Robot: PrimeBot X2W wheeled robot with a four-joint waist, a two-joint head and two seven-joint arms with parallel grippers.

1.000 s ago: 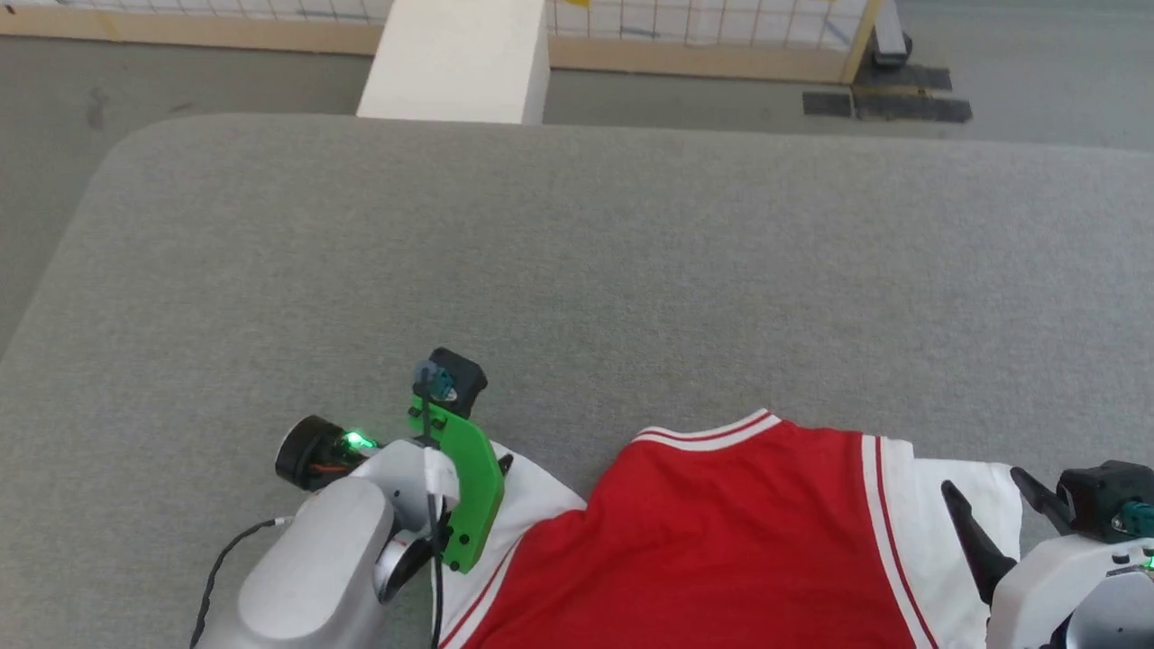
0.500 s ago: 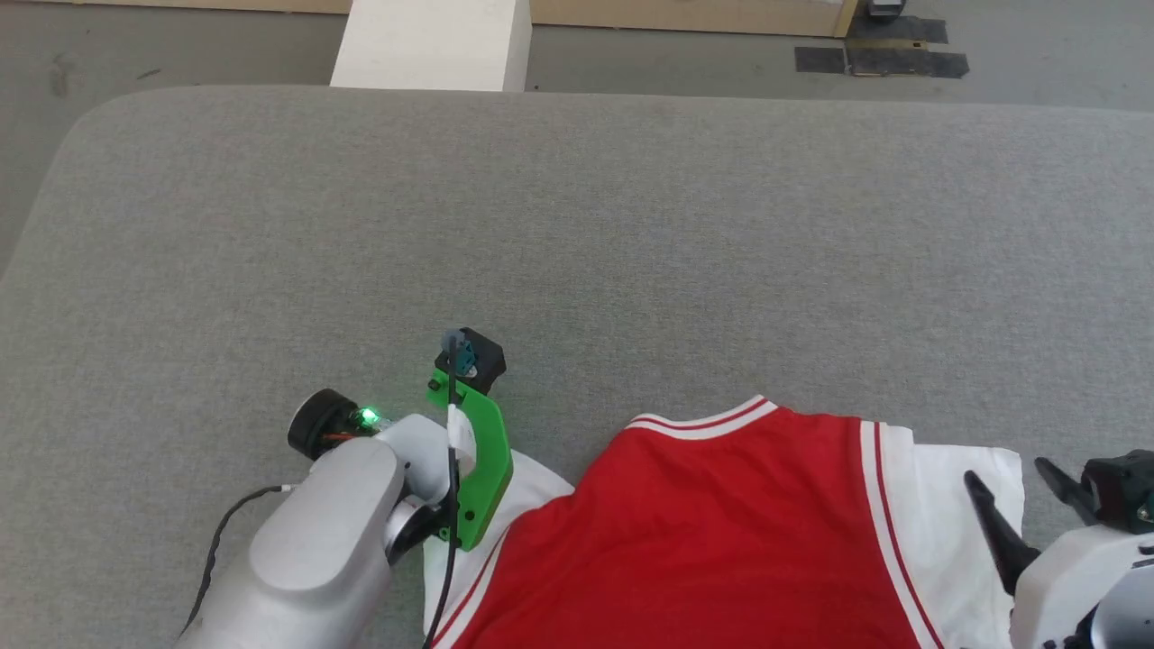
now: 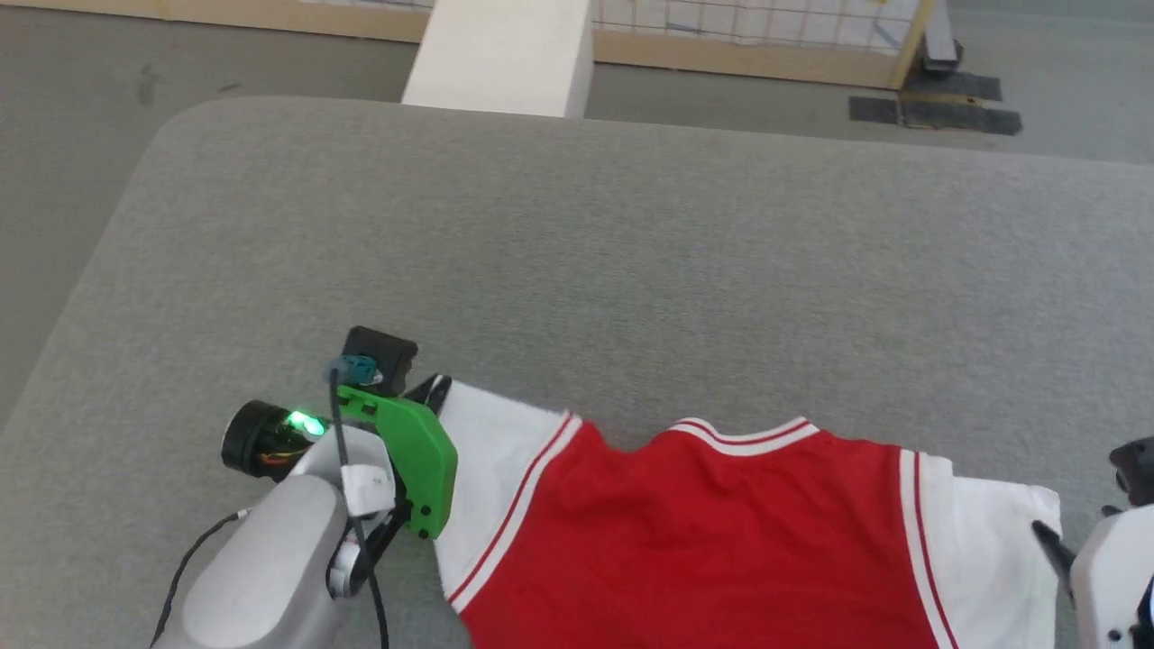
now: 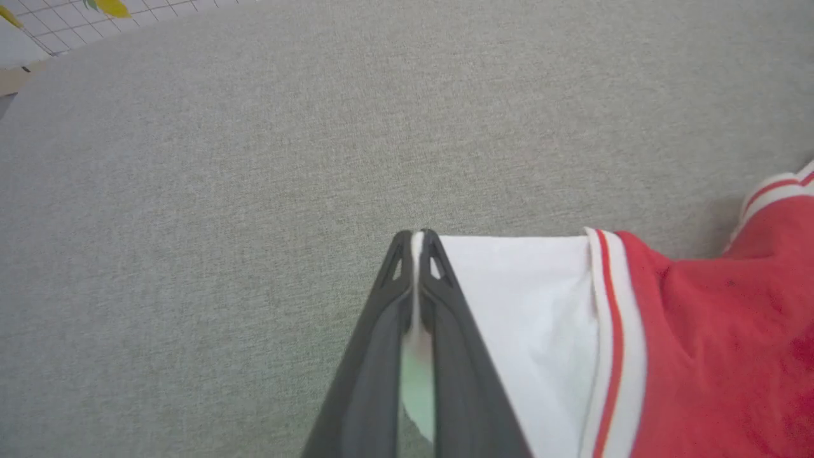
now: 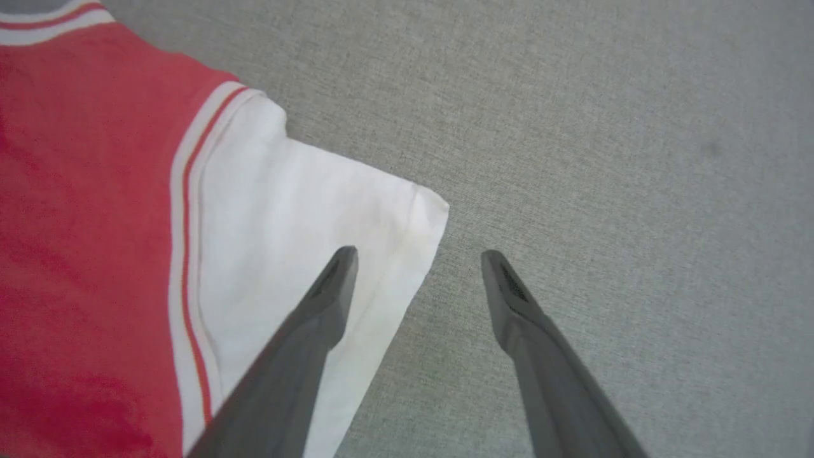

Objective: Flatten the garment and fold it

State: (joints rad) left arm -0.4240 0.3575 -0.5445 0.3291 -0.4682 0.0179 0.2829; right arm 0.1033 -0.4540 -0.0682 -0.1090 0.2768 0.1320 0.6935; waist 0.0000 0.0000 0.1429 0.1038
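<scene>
The red garment (image 3: pixel 712 541) with white sleeves lies at the near edge of the grey table (image 3: pixel 577 270), plain red side up, striped collar toward the far side. My left gripper (image 3: pixel 437 388) is shut on the edge of its left white sleeve (image 3: pixel 482 460); in the left wrist view white cloth shows pinched between the fingers (image 4: pixel 445 305) of the left gripper (image 4: pixel 418 238) beside the garment (image 4: pixel 718 318). My right gripper (image 5: pixel 416 257) is open over the outer corner of the right sleeve (image 5: pixel 286 222), one finger above the cloth, the other above bare table.
Beyond the table's far edge stand a white block (image 3: pixel 500 54) and a wooden-framed mesh fence (image 3: pixel 766 27) on grey floor. Black tape patches (image 3: pixel 933 113) lie on the floor at the far right. The table's left corner is rounded.
My left gripper has pulled the left sleeve outward to the left and away from me, spreading it out. The head camera shifted. The right gripper has moved to the right in the head view.
</scene>
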